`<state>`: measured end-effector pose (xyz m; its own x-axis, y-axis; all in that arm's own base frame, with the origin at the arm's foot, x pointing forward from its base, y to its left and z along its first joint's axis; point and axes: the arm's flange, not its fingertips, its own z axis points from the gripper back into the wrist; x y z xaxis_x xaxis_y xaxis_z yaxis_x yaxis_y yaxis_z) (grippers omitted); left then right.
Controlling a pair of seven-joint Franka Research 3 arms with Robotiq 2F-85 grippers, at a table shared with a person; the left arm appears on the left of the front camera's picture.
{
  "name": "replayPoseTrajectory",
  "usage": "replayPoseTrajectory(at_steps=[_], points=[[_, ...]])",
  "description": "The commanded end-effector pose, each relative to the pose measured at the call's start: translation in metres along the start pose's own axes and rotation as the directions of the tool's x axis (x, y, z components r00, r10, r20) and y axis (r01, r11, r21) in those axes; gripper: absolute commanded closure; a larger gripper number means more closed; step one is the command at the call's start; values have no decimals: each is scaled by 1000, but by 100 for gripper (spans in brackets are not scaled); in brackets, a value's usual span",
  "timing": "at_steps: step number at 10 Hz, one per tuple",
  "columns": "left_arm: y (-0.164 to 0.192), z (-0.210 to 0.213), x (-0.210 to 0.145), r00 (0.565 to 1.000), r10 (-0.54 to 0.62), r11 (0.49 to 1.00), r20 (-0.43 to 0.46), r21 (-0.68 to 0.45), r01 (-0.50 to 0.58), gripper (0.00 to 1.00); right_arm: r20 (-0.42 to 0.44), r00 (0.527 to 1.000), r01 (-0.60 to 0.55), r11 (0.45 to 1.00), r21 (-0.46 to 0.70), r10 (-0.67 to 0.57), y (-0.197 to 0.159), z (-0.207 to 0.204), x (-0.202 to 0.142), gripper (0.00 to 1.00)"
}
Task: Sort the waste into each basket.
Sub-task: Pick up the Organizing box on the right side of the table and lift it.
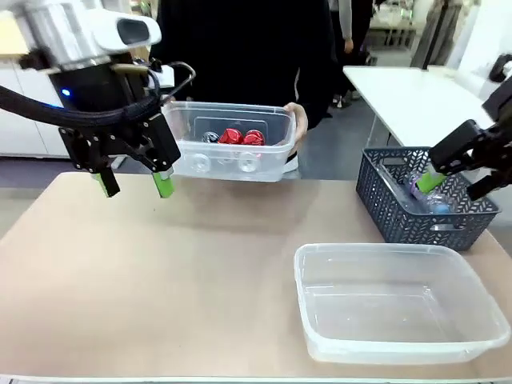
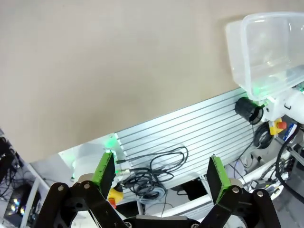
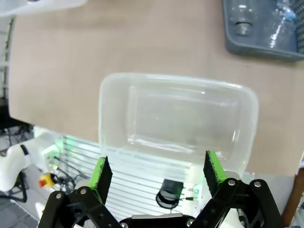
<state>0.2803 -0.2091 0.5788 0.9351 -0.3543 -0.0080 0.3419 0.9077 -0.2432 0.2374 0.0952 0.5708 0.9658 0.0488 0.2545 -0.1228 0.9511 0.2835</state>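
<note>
A person's hand (image 1: 296,120) holds a clear basket (image 1: 272,164) above the table's far edge. In it lie two red cans (image 1: 242,137) and a black-silver can (image 1: 210,137). A second clear basket (image 1: 392,340) (image 3: 114,95) (image 2: 237,42) stands empty at the front right of the table. Clear plastic bottles (image 1: 428,196) (image 3: 285,12) lie in a dark grey woven basket (image 1: 400,212) (image 3: 247,45) at the right. My left gripper (image 1: 132,186) (image 2: 160,171) hangs open over the table's left, just left of the held basket. My right gripper (image 1: 458,182) (image 3: 156,172) hovers open near the table's near edge, by the empty clear basket.
The tan table top (image 1: 160,272) is bare at the left and centre. A white table (image 1: 416,96) stands behind at the right. Beyond the table's near edge an aluminium frame (image 2: 190,128) with cables shows in the left wrist view.
</note>
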Motion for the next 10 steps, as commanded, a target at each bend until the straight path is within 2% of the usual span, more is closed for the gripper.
replayPoseTrajectory(at_steps=[1, 2, 3, 4, 5, 6, 7, 8, 9, 10], points=[[0, -4, -1, 1000, -2, 1000, -9, -1, 2, 0, 5, 1000, 0, 1000, 0, 0, -1, 0, -4, 0], [-21, -19, 25, 999, 24, 1000, 29, 0, -24, 0, 51, 998, 43, 991, -126, -37, -17, -13, 10, 0], [-55, -49, 44, 998, 59, 997, 36, 43, -60, 0, 8, 1000, 24, 980, -197, -23, -50, -20, 3, 0], [-98, -84, 65, 991, 131, 990, 18, 45, -131, 0, -78, 996, 30, 965, -262, -52, -92, -29, -14, 0], [-131, -112, 75, 991, 120, 992, -57, 48, -118, 0, -151, 984, 43, 956, -291, -90, -122, -42, -32, 0], [-155, -137, 77, 992, 61, 997, -111, 49, -56, 0, -239, 962, 58, 951, -303, -135, -143, -62, -49, 0], [-179, -167, 81, 990, 83, 993, -115, 97, -72, 0, -325, 931, 67, 954, -292, -165, -156, -82, -64, 0], [-185, -187, 89, 981, 131, 987, -140, 106, -117, 0, -395, 907, 39, 962, -271, -148, -157, -97, -73, 0], [-183, -196, 94, 964, 205, 975, -168, 122, -186, 0, -376, 916, 36, 960, -277, -143, -155, -107, -72, 0], [-185, -188, 65, 987, 84, 995, -135, 67, -76, 0, -326, 926, 88, 950, -300, -189, -144, -31, -16, 0]])
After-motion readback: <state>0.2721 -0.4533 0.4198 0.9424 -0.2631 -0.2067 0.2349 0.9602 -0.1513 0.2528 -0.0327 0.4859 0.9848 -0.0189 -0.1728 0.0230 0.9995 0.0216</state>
